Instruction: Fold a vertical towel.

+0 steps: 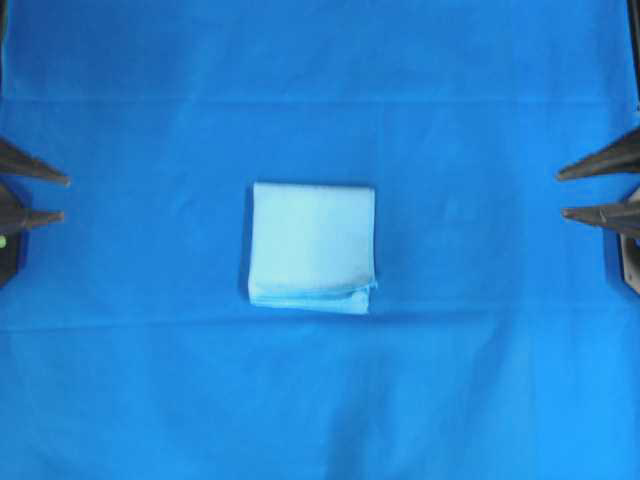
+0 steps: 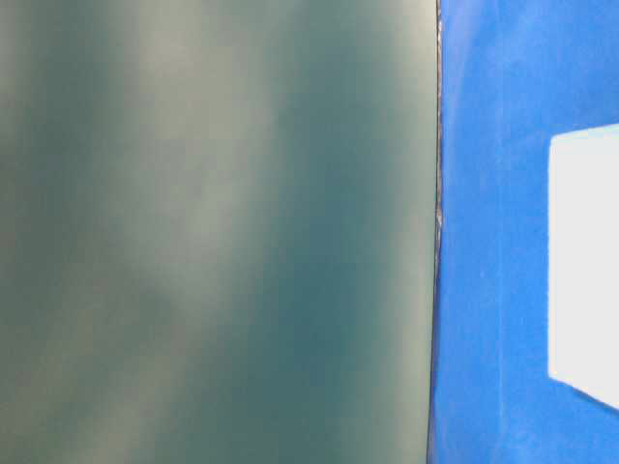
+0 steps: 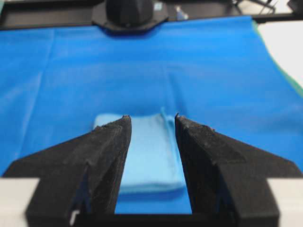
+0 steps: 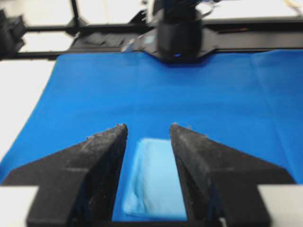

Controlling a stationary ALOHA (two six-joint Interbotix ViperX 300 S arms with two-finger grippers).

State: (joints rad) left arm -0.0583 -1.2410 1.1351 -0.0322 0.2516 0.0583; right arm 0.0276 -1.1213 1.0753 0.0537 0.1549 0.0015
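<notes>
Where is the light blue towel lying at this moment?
In the overhead view the towel lies folded near the middle of the blue tablecloth, apart from both grippers, left and right.

Soft matt cloth towel (image 1: 312, 245), smooth matt tablecloth (image 1: 480, 380)

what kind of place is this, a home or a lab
Most likely a robotics lab bench: a royal-blue tablecloth covers the table, a folded light-blue towel lies at its centre, and a black metal frame stands behind it.

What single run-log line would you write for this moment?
towel: folded, layered, mid-tablecloth | left gripper: open, empty, apart from towel | right gripper: open, empty, apart from towel
</notes>
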